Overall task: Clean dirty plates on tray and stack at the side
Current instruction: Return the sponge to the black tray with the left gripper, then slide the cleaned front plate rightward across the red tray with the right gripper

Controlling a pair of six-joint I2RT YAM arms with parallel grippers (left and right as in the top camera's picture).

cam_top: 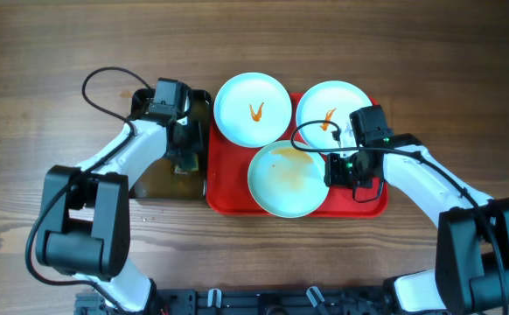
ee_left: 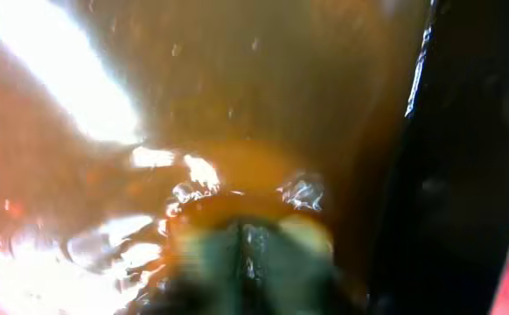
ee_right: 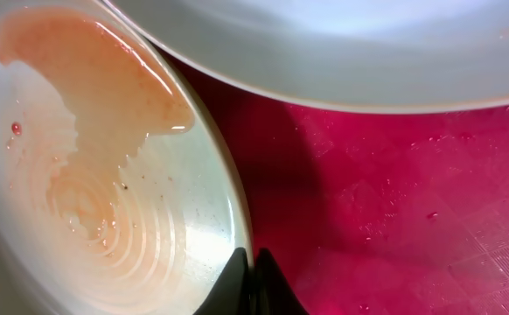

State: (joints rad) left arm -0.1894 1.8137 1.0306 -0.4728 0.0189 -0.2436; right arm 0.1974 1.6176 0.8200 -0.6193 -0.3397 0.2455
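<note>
Three pale plates lie on the red tray [cam_top: 373, 206]. The back left plate [cam_top: 253, 108] and the back right plate [cam_top: 331, 107] each carry an orange squiggle. The front plate [cam_top: 287, 178] has a faint orange smear and overlaps both. My right gripper [cam_top: 340, 168] is shut on the front plate's right rim; the right wrist view shows the fingertips [ee_right: 250, 282] pinching that rim [ee_right: 106, 175], with the tray [ee_right: 394, 192] beside it. My left gripper [cam_top: 183, 162] is down in brownish water, closing on a green sponge [ee_left: 246, 262].
A black tray of brownish water [cam_top: 154, 185] stands just left of the red tray; its dark wall [ee_left: 464, 175] shows in the left wrist view. The back right plate [ee_right: 342, 44] lies behind my right fingers. Bare wooden table lies around both trays.
</note>
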